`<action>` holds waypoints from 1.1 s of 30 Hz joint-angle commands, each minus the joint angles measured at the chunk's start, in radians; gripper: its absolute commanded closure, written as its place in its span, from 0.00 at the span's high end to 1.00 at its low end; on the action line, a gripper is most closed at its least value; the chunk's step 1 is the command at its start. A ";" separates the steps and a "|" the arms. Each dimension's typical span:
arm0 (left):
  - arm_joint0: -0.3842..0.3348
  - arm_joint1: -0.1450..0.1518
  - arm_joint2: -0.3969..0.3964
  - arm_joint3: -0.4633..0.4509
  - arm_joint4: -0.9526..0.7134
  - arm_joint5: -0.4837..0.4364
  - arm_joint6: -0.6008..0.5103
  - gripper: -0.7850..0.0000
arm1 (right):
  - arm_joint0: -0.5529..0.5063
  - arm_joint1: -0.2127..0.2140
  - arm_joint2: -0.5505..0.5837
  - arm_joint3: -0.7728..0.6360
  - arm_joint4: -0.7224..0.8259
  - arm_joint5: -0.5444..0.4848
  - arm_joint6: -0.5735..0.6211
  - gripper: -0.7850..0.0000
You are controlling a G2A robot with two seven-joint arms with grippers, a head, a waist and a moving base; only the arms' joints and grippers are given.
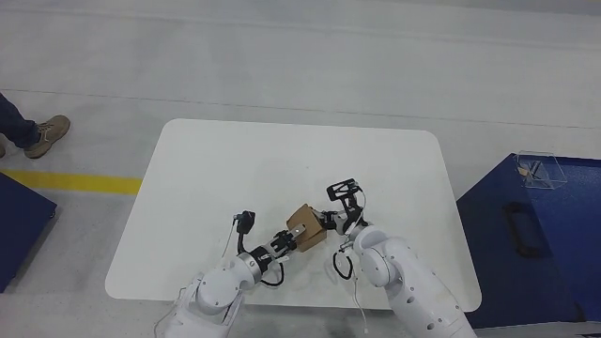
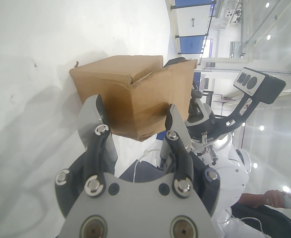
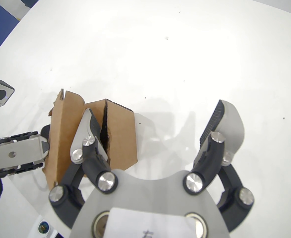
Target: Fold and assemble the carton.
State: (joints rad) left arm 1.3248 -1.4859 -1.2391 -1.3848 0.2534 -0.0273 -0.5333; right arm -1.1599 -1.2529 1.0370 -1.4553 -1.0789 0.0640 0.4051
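Holding the brown cardboard carton (image 1: 305,221) with my left hand (image 2: 135,105) partly open astride one of its corners, fingers against the outer faces. The carton sits toward the near side of the white tabletop (image 1: 282,160), between my two hands; whether it rests there or hangs just above, I cannot tell. My right hand (image 3: 154,107) is spread wide, one finger (image 3: 89,125) against the dark gap where two panels meet, the other well clear. A loose flap (image 3: 61,134) stands out beside it. This looks like mid-fold: walls up, end not closed. Next, I reckon, that flap needs pressing inward while the left hand steadies.
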 commanded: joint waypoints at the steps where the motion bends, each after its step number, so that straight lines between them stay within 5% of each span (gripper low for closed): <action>1: -0.002 0.001 0.005 -0.002 0.009 0.006 0.006 0.57 | 0.001 -0.001 0.002 0.004 0.000 0.001 -0.001 1.00; 33: -0.041 0.018 0.062 0.026 0.027 0.055 0.041 0.59 | -0.003 -0.015 0.053 0.033 0.019 -0.018 0.012 1.00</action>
State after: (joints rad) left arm 1.2849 -1.4680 -1.1785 -1.3600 0.2798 0.0277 -0.4923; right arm -1.1629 -1.2676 1.0875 -1.4234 -1.0596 0.0457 0.4163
